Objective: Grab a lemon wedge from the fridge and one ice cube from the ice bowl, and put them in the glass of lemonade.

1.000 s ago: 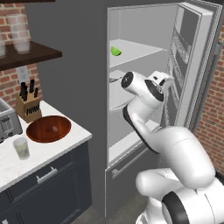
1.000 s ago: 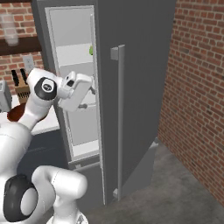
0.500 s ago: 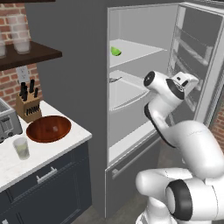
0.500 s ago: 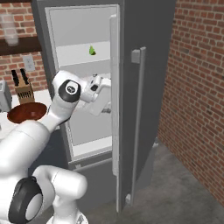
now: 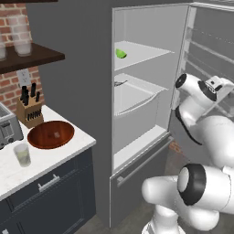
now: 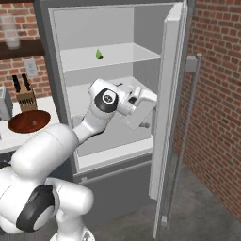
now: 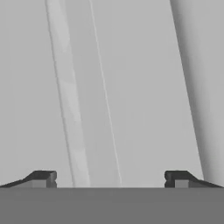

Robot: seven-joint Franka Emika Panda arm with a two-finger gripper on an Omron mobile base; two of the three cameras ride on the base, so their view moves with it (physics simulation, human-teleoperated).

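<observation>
Now, from the left base view, your lemon wedge (image 5: 120, 53) sits at the left front edge of the fridge (image 5: 137, 91) top shelf, well above the hand. In the right base view the wedge (image 6: 99, 54) looks tiny and likely slippery; pinch its flat sides gently. The hand view shows the gripper (image 7: 110, 178) spread wide, empty.

Home kitchen: open fridge (image 5: 151, 87), marble counter (image 5: 55, 153), knife block (image 5: 29, 112), toaster (image 5: 8, 130), brick walls (image 6: 216, 94).
</observation>
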